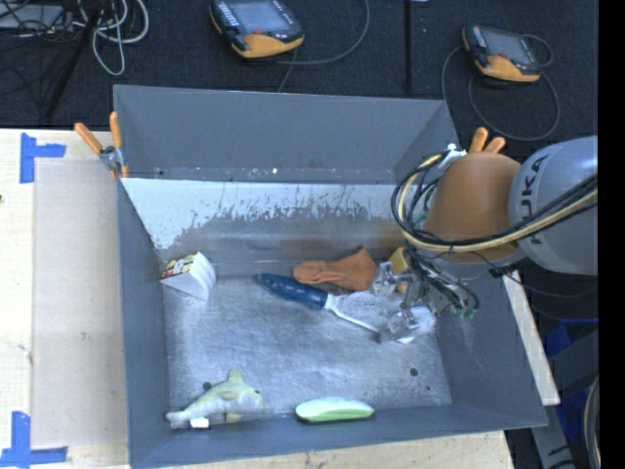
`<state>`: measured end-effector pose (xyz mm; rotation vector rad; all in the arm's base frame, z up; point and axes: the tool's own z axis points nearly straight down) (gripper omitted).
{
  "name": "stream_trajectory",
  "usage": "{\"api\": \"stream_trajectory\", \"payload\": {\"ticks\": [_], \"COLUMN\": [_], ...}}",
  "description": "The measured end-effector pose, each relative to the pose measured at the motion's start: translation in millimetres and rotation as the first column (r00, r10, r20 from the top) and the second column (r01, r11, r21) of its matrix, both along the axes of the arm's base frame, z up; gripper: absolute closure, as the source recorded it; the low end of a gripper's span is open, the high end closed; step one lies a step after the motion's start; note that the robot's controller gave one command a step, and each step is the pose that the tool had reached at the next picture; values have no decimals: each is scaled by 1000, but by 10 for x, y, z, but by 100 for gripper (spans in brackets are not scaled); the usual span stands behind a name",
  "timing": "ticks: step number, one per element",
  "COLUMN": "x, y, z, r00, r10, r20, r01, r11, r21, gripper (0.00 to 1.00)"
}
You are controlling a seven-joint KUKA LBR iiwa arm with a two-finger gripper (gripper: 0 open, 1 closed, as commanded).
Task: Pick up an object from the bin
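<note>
Seen from above, the grey metal bin (pixel 293 135) has a handful of loose things spread over its floor; near the middle lies a slim blue-handled tool (pixel 293 290) with a pale whitish head, set at a slant, its handle toward the upper left and its head toward the lower right; the gripper (pixel 400 319) is down inside the bin at that pale head, against it or just above it, and contact cannot be made out; whether the claw is spread or pressed together cannot be told either, since its metal parts are hard to separate from the pale head beneath; above the gripper sits the arm's rounded orange cover (pixel 474 198), ringed by looped black and yellow cables (pixel 415 218); just behind the tool, close against its middle, lies a flat orange-brown glove-like piece of cloth (pixel 337 270); well to the left of the tool's handle a small white carton with a printed end (pixel 190 275) stands tilted near the left wall; well in front of the tool, by the near wall, lie a grey-green plush fish (pixel 217 402) and, to the right of it and apart, a flat oval thing, whitish above and green beneath (pixel 334 411).
</note>
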<state>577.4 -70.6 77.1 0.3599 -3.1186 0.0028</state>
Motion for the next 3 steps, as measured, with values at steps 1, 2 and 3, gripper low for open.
{"api": "stream_trajectory", "payload": {"ticks": [1, 2, 3], "x": [1, -1, -11], "y": [1, 11, 28], "z": [0, 72, 661], "r00": [1000, 1000, 1000], "r10": [1, 3, -8], "r20": [0, -1, -3], "r01": [-1, -3, 8], "r11": [1000, 1000, 1000], "r21": [0, 1, 3], "gripper": [100, 100, 100]}}
